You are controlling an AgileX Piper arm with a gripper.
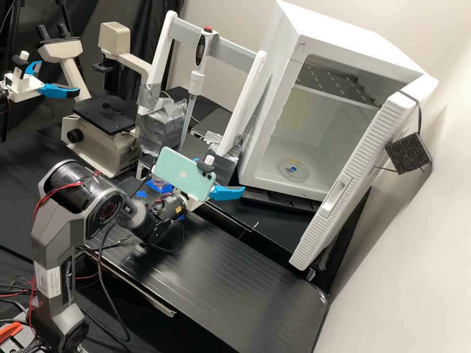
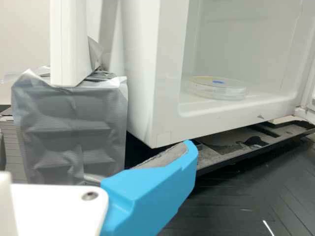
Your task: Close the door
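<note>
Closing the door (image 1: pixel 365 157): approach step, likely.
Gripper (image 1: pixel 221 174) mid-frame, fingers apart; next it should round the door's free edge, lower right, and push toward the cabinet (image 1: pixel 289 189).

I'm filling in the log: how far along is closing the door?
Done: nothing visible; the door stands wide open, the dish exposed inside. In hand: nothing; the gripper is open, away from the door. Left: apparently the whole swing onto the cabinet.
</note>
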